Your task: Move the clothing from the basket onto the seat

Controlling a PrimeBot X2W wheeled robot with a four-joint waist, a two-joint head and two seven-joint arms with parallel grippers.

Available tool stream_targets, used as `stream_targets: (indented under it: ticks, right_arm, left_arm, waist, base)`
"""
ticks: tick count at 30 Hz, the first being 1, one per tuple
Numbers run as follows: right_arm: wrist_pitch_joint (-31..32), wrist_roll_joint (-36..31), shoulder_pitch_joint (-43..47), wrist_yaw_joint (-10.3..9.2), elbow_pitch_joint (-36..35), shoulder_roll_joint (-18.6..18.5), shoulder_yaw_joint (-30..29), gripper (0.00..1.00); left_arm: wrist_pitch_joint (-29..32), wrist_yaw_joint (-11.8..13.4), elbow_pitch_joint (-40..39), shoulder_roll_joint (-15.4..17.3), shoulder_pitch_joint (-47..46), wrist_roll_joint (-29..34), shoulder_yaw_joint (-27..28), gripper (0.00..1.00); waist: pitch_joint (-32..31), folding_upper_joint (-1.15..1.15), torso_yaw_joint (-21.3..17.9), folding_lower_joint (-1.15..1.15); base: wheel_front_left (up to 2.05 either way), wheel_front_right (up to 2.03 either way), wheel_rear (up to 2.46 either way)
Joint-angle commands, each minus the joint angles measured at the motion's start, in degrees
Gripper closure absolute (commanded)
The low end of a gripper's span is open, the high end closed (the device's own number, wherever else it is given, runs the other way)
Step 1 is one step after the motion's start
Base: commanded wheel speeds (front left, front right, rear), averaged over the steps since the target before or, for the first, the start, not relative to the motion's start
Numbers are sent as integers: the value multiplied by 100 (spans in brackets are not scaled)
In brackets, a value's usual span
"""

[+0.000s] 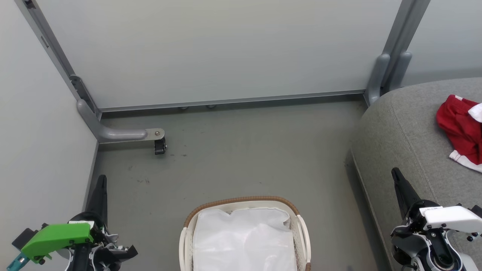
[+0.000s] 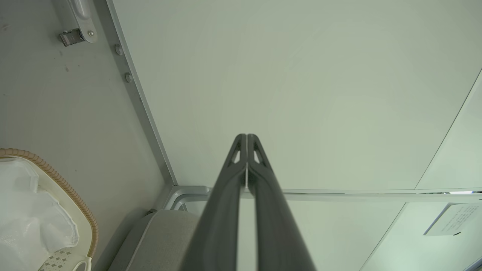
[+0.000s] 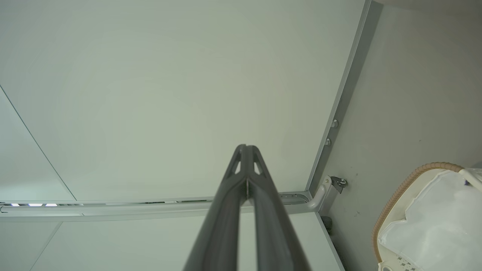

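From the head view, the red clothing (image 1: 459,124) lies on the grey seat (image 1: 406,124), in from its rounded corner. The basket (image 1: 241,200) on the floor (image 1: 244,158) holds just its white liner (image 1: 244,241), so the move looks finished, and the next step would be checking the liner's folds. In the left wrist view the left gripper (image 2: 246,136) is pinched closed and empty, and in the right wrist view the right gripper (image 3: 246,146) is likewise closed on nothing.

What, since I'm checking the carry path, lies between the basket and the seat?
A bare strip of grey floor lies between the basket and the seat, seen in the head view.
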Motion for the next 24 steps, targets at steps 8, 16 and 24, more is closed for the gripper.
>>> stream_targets:
  ticks: [8, 16, 24]
  right_arm:
    - [7, 22, -5, 0, -18, -15, -12, 100]
    - [7, 22, -5, 0, -18, -16, -11, 100]
    - [6, 22, -5, 0, -18, -16, -11, 100]
  left_arm:
    - [25, -25, -13, 40, -69, -20, 12, 100]
    - [25, -25, -13, 40, -69, -19, 12, 100]
    - [25, -25, -13, 40, -69, -19, 12, 100]
  waist:
    - [0, 0, 0, 0]
    - [0, 0, 0, 0]
    - [0, 0, 0, 0]
  base:
    - [0, 0, 0]
    - [0, 0, 0]
    - [0, 0, 0]
